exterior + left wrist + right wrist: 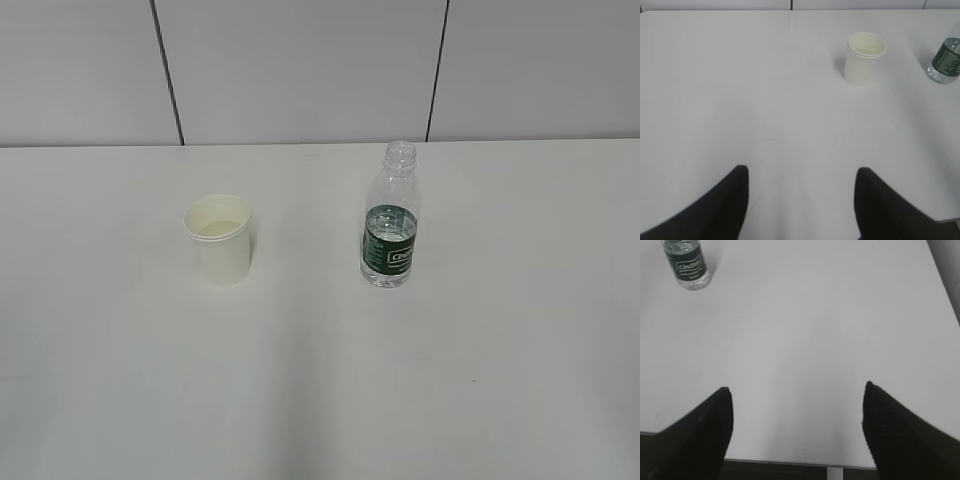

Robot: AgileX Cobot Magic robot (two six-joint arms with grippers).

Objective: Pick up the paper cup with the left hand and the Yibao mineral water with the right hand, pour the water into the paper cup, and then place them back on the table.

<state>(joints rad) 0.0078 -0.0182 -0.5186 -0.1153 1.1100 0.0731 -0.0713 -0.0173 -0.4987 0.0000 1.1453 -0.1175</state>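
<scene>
Paper cup (221, 240) and Yibao mineral water (391, 222) stand upright and well apart on the table (320, 400). Your left hand (801, 200) hangs with fingers (725, 205) spread wide, holding nothing; the tapered white cup with its rolled rim sits ahead and to its right. Your right hand (797, 432) is spread wider, also empty; the clear, ribbed, uncapped bottle with its dark green label stands ahead and far to its left. Bare matte tabletop lies before both; the table's near edge runs under your right fingers (900, 435).
</scene>
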